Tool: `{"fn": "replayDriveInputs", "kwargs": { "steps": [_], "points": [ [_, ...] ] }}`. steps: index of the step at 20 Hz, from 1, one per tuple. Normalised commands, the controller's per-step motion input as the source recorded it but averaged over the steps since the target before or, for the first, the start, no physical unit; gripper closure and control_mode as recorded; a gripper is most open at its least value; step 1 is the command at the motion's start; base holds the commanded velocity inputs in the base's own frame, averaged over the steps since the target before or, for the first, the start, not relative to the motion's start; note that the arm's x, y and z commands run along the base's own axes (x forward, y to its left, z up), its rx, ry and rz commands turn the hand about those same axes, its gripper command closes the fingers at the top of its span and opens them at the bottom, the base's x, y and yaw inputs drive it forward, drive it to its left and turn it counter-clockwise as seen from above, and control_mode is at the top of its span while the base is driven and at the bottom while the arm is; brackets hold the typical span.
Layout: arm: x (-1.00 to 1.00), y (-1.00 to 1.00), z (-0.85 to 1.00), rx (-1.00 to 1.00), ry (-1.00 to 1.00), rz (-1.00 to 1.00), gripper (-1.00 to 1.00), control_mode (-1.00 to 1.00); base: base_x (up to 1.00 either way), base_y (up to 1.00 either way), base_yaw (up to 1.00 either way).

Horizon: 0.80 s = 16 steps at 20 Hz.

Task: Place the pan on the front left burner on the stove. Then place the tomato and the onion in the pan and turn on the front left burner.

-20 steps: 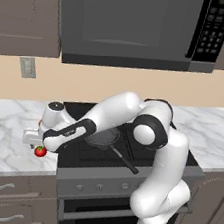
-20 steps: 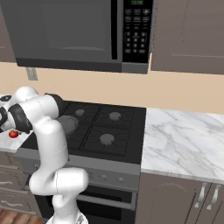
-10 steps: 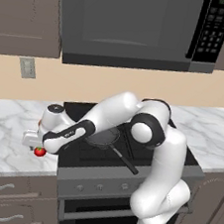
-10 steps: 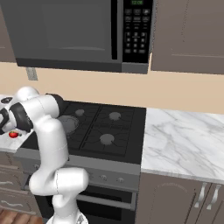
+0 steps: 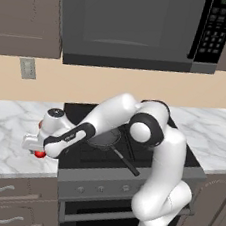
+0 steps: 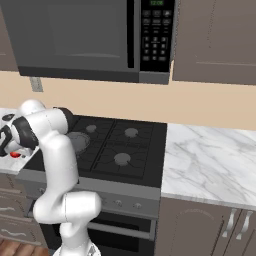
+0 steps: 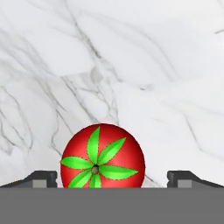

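Hovering low over the marble counter point(image 5: 6, 136) left of the stove point(image 5: 129, 157), the gripper point(image 7: 112, 177) has its jaws spread wide with the tomato point(image 7: 102, 156) between them, nothing gripped yet. The tomato sits nearer one fingertip point(image 7: 41, 178), so closing may nudge the round fruit and send it rolling away, or a glancing pinch could squirt it out. The pan point(image 5: 104, 139) rests on the stove. No readable writing except the microwave clock; the microwave point(image 6: 100, 40) keypad is too blurred

Base views flank the stove point(image 5: 130, 152); hand view looks down close at counter point(image 7: 131, 65).
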Motion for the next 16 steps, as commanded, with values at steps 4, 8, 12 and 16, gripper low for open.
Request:
{"fn": "replayDriveInputs", "kwargs": {
  "steps": [4,8,12,16],
  "points": [
    [0.0,0.06,-0.09,0.0,0.0,0.0,-1.0,-1.0,0.0,0.0,0.0],
    [0.0,0.22,-0.01,0.0,0.0,0.0,-1.0,-1.0,0.0,0.0,0.0],
    [0.0,0.19,0.0,0.0,0.0,0.0,-1.0,-1.0,0.0,0.0,0.0],
    [0.0,0.01,0.0,0.0,0.0,0.0,-1.0,-1.0,0.0,0.0,0.0]
  ]
}}
